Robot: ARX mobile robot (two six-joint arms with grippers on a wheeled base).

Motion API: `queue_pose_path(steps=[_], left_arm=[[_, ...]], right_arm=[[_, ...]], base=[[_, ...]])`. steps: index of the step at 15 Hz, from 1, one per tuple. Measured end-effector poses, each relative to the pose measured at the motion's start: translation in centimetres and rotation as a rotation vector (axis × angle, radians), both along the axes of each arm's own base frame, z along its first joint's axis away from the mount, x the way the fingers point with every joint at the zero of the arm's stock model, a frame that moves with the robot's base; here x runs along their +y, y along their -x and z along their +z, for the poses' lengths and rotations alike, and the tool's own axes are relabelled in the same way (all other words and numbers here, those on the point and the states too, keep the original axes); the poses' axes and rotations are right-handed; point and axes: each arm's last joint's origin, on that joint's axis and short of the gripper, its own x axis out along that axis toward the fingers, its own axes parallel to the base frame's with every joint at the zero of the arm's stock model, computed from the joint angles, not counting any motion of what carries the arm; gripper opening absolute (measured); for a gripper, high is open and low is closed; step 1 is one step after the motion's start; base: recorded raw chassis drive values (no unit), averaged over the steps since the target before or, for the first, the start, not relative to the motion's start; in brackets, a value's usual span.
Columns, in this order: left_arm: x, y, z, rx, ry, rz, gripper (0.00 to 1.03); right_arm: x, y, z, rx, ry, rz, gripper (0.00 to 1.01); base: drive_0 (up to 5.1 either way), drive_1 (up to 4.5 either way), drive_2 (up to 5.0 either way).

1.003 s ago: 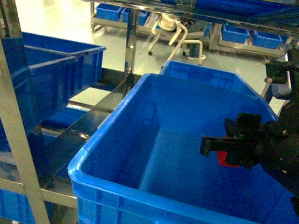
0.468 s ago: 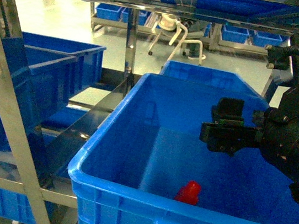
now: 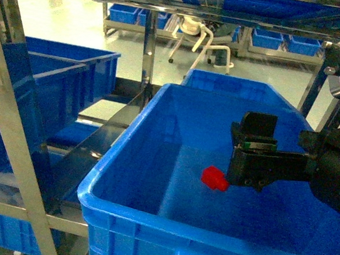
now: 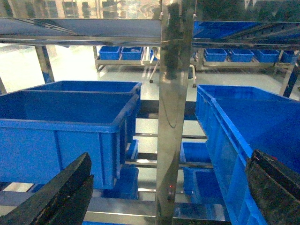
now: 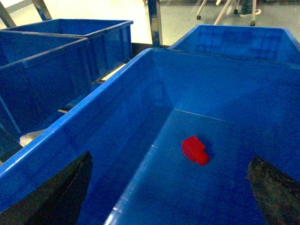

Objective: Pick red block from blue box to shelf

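Observation:
The red block [image 3: 215, 178] lies loose on its side on the floor of a big dark blue crate [image 3: 121, 159] that stands on the shelf [image 3: 6, 123]. My right gripper [image 3: 250, 153] hangs open inside the crate, just right of the block and above it, with nothing between its fingers. The right wrist view has the red block [image 5: 194, 150] ahead of the open right gripper [image 5: 171, 187]. My left gripper [image 4: 164, 187] is open and empty, facing a steel upright of the shelf [image 4: 176, 93]. The blue box is in view.
More dark blue crates [image 3: 55, 86] stand on the shelf to the left, and another [image 3: 239, 86] sits behind the big one. A shelf rail [image 3: 174, 4] runs overhead. A crate wall [image 4: 220, 140] is close on the left gripper's right.
The right gripper opened and let go of the red block. The block dropped to the crate floor, then shifted back toward the middle. The gripper rose slightly.

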Motion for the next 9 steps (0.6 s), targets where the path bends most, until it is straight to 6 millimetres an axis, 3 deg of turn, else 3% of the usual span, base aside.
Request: queue_pose_path(steps=[3, 9], left_arm=[[0.0, 0.0, 0.0, 0.0, 0.0, 0.0, 0.98], [0.0, 0.0, 0.0, 0.0, 0.0, 0.0, 0.98]], right_arm=[[-1.1, 2.6, 0.8, 0.015, -0.001, -0.006, 0.98], [-4.6, 7.8, 4.4, 0.0, -0.005, -0.071, 0.98]], base=[[0.0, 0.0, 0.0], [0.0, 0.0, 0.0]])
